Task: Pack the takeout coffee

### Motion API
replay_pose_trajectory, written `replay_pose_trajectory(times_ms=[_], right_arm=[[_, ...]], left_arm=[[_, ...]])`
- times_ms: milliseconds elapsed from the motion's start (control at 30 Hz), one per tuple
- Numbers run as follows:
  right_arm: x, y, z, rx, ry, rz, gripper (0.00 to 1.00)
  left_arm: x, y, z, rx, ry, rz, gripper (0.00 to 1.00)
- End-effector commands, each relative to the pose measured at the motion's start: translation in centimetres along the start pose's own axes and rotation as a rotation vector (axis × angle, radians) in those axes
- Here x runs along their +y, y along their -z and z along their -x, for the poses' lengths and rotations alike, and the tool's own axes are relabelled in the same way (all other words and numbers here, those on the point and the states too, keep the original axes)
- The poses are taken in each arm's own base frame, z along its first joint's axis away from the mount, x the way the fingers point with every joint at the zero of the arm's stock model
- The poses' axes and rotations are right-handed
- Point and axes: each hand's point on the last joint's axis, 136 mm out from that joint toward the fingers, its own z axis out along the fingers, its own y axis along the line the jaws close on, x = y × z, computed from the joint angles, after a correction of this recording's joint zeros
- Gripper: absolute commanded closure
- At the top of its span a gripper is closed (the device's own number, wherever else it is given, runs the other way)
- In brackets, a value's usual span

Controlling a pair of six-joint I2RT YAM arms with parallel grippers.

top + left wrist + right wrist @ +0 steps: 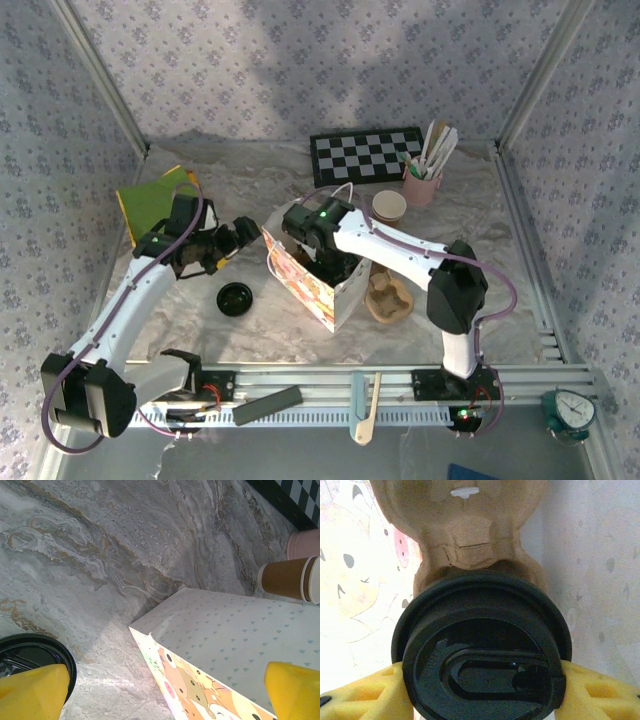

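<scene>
The takeout coffee shows in the right wrist view as a round black lid [482, 650]; the cup body is hidden beneath it. My right gripper [482, 692] is shut on it, one yellow finger [365, 695] pressed to each side. It hangs inside the cartoon-printed paper bag [310, 285], above a brown pulp tray [465, 535] lying in the bag. In the top view my right gripper [335, 262] reaches into the bag's mouth. My left gripper [240, 237] stands open at the bag's left corner [150, 630], touching nothing.
A loose black lid [235, 298] lies left of the bag. A lidless kraft cup [389, 206] and a pink cup of stirrers [424, 185] stand behind it, by a checkerboard [365, 156]. Another pulp tray [388, 297] lies right of the bag. A green book [155, 200] lies far left.
</scene>
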Motion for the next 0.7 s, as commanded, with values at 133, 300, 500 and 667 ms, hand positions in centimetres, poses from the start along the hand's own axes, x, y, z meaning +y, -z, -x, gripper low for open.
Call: replay_pose_trajectory(times_ms=[133,300,500,667], right_arm=[[-0.33,-0.25,-0.74,0.013,-0.019,-0.001,0.41],[-0.36,-0.32,-0.7,0.01,-0.023,0.0,0.41],[-0.39,-0.52,-0.77,0.014,-0.023,-0.001,0.41],[-0.39,-0.58,-0.77,0.014,-0.025,-0.001,0.41]], left_arm=[[-0.67,0.82,-0.03,-0.006,-0.009,-0.017,0.0],[-0.7,0.85,-0.02,-0.007,-0.01,-0.018,0.0],[-0.72,0.81,-0.01,-0.005,-0.01,-0.017,0.0],[-0.71,0.81,0.04,-0.007,-0.009,-0.016,0.0]])
